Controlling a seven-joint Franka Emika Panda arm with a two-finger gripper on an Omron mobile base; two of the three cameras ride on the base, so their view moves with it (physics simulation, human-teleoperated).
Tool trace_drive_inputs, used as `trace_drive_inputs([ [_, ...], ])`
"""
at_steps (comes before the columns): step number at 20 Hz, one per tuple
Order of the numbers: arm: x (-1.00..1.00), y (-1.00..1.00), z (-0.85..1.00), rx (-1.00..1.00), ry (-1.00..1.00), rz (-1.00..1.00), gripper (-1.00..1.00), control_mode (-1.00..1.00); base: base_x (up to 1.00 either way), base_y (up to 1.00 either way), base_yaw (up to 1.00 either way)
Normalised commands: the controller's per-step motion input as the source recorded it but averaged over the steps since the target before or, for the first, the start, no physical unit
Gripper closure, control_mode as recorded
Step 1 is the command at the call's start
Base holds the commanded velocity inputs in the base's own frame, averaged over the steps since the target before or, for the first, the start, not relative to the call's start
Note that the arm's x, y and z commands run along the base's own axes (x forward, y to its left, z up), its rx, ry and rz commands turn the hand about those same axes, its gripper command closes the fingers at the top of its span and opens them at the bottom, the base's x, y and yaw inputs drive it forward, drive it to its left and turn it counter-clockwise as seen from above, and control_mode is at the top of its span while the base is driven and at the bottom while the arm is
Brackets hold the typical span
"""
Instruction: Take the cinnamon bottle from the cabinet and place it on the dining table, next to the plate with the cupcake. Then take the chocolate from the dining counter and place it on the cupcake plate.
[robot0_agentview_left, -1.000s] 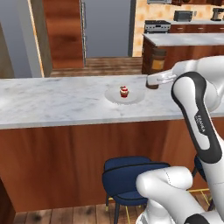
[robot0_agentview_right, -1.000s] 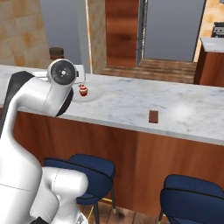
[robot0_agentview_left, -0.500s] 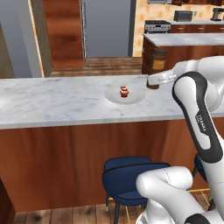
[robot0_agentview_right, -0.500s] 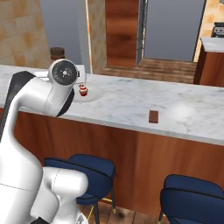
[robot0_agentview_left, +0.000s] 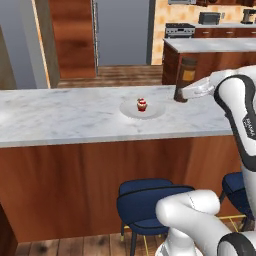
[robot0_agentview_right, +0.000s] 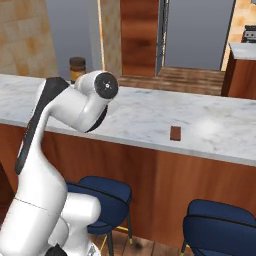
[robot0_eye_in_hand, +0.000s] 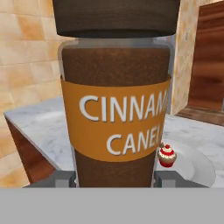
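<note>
Gripping the cinnamon bottle (robot0_eye_in_hand: 116, 100) low on its body between both fingers, gripper (robot0_eye_in_hand: 114, 178) holds it upright above the marble dining table (robot0_agentview_left: 60, 117), beside the plate (robot0_agentview_left: 155, 111) carrying the cupcake (robot0_agentview_left: 142, 104), chocolate (robot0_agentview_right: 175, 133) near the table's front edge, wooden doorway behind.

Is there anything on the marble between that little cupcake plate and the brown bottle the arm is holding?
Nothing: in the left base view, only bare marble separates the plate from the bottle.
</note>
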Motion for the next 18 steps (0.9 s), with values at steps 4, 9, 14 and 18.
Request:
trace_drive_inputs([
  [4,0.19,-0.47,-0.16,-0.01,0.0,0.36,1.0,-1.0,0.0,0.0,0.0],
  [9,0.37,-0.39,-0.25,-0.05,0.1,0.27,1.0,-1.0,0.0,0.0,0.0],
  [14,0.59,-0.21,-0.27,-0.07,0.07,0.1,1.0,-1.0,0.0,0.0,0.0],
  [18,0.55,-0.22,-0.29,-0.1,0.07,0.06,1.0,-1.0,0.0,0.0,0.0],
])
